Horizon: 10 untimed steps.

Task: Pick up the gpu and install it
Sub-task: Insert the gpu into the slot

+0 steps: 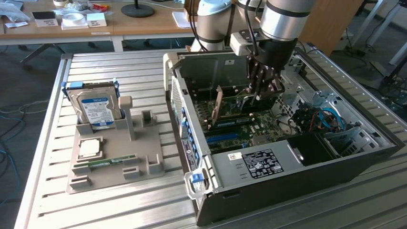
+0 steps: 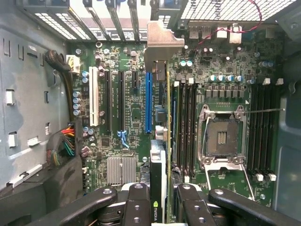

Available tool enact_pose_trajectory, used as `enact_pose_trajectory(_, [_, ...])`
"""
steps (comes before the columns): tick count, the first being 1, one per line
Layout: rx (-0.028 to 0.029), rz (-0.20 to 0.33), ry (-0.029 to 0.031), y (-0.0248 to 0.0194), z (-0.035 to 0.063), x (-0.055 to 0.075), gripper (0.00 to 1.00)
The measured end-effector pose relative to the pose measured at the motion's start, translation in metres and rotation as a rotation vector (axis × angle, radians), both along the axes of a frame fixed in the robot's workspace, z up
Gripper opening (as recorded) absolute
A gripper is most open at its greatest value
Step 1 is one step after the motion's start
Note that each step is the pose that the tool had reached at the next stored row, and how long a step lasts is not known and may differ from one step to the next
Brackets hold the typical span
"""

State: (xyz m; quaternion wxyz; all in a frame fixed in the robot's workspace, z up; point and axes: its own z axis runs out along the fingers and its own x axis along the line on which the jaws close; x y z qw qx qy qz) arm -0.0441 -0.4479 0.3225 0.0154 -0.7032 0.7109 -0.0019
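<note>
The gpu is seen edge-on in the wrist view: a thin green card with a silver end bracket and a dark face. My gripper is shut on it, one black finger on each side. The card hangs inside the open computer case, over the motherboard, close beside the long blue slot. In the exterior view my gripper reaches down into the case with the gpu upright under it. I cannot tell whether the card's edge touches a slot.
A grey holder stands on the slatted table at the exterior view's left, with a hard drive, a processor chip and a RAM stick. Inside the case are the empty processor socket, memory slots, cables and a power supply.
</note>
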Motion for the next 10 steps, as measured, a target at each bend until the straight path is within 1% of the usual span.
enact_pose_trajectory(10, [-0.0002,0.000,-0.0001,-0.0001,-0.0005,-0.0029,0.27])
